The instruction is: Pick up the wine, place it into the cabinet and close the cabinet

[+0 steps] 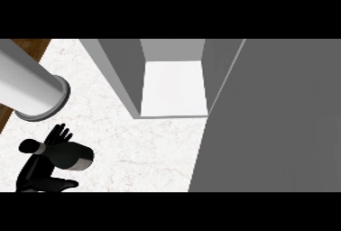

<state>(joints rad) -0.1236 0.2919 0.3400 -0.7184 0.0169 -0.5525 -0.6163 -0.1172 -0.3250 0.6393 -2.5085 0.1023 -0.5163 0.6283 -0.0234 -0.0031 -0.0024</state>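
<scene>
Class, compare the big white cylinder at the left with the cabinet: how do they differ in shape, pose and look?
The white cylinder is round with a grey ring at its end, while the cabinet is boxy with flat panels. The cylinder lies slanted across the view's left edge; the cabinet's walls run straight. The cylinder looks closed, but the cabinet is open, showing a bright white inside. Both are plain, unmarked and pale against the marbled counter.

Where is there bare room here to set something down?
The cabinet is open, its white floor bare between its grey walls. The marble counter lies free between the cabinet's front and the big grey door. The lower left is crowded by the left hand.
</scene>
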